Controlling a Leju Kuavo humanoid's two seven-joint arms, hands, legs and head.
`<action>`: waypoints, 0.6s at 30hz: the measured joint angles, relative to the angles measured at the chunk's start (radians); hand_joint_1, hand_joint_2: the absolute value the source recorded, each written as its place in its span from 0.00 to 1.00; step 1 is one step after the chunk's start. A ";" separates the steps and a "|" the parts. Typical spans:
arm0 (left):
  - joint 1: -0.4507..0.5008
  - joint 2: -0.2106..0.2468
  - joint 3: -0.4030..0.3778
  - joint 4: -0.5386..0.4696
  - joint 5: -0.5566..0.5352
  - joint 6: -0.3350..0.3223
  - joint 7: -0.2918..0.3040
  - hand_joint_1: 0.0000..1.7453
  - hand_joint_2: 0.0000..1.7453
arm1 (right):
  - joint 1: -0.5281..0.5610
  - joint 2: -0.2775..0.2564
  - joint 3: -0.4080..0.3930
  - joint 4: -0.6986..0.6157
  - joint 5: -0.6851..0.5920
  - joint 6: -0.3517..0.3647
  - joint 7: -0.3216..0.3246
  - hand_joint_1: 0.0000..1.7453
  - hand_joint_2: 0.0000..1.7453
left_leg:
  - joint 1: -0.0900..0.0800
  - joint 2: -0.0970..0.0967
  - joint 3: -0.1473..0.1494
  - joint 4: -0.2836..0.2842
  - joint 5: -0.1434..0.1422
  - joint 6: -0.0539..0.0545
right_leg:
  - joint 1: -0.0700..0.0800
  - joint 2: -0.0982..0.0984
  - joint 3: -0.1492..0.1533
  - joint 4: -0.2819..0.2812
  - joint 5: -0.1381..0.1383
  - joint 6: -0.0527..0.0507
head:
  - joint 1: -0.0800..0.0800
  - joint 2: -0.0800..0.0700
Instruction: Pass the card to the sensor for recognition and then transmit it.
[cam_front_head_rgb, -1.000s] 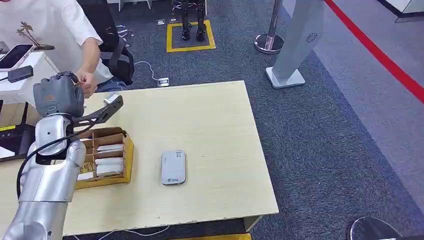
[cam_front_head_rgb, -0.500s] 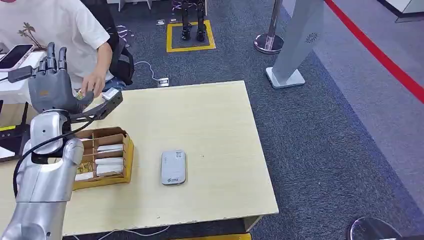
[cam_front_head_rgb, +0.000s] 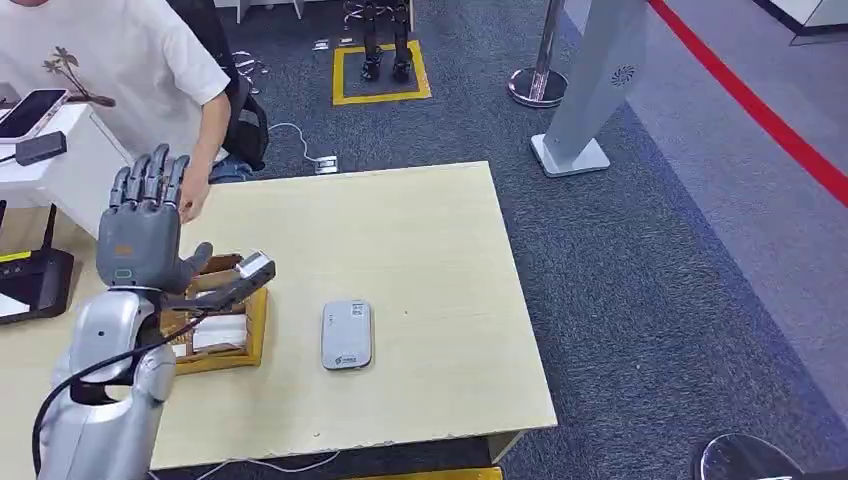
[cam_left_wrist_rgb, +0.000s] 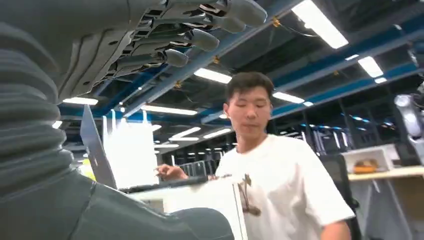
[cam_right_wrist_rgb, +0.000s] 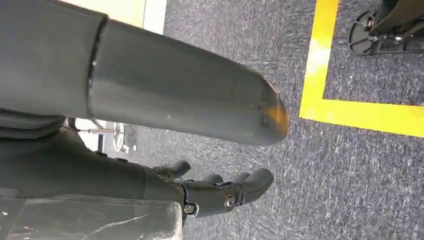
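Now the robot's grey many-fingered left hand (cam_front_head_rgb: 143, 232) is drawing back from the person at the far-left corner, fingers spread wide and upright, palm holding nothing; a second ago it was closed up near the person's fingers, and half a second ago it was already opening. To my eye the card has been handed over, though I cannot make out the card itself anywhere at this moment, neither in the robot's palm nor clearly in the person's hand (cam_front_head_rgb: 192, 199), which is now lowering toward the table edge. The left wrist view backs this up: the dark fingers (cam_left_wrist_rgb: 200, 37) are splayed against the ceiling lights with nothing between them. Just beneath the arm, the open brown cardboard box with dividers (cam_front_head_rgb: 232, 335) is sitting on the pale wooden table (cam_front_head_rgb: 420, 250), white cards lying in its compartments. Beside it, apart from the box, the small white-and-grey card sensor (cam_front_head_rgb: 346, 335) is lying flat with nothing on it. The person in the white T-shirt (cam_front_head_rgb: 110, 60) is straightening up behind the table. The right hand (cam_right_wrist_rgb: 220, 192) is hanging low over the grey carpet, fingers open and extended and holding nothing.
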 joint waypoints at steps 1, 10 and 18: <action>0.031 0.000 0.000 -0.019 0.010 0.000 -0.014 0.00 1.00 | 0.001 0.000 -0.003 0.000 -0.005 -0.003 0.000 0.00 0.00 | 0.000 0.000 0.000 0.000 0.000 0.000 | 0.000 0.000 0.000 0.000 0.000 0.000 | -0.001 0.000; 0.234 0.012 0.000 -0.144 0.087 0.004 -0.041 0.00 1.00 | 0.006 0.000 -0.020 -0.002 -0.040 -0.005 0.000 0.00 0.00 | 0.000 0.000 0.000 0.000 0.000 0.000 | 0.000 0.000 0.000 0.000 -0.001 0.000 | 0.000 0.000; 0.359 0.020 -0.012 -0.209 0.072 0.027 -0.037 0.00 1.00 | 0.007 0.000 -0.022 -0.003 -0.059 -0.016 0.001 0.00 0.00 | 0.000 0.000 0.000 0.000 0.000 0.000 | 0.000 0.000 0.000 0.000 -0.001 0.000 | 0.000 0.000</action>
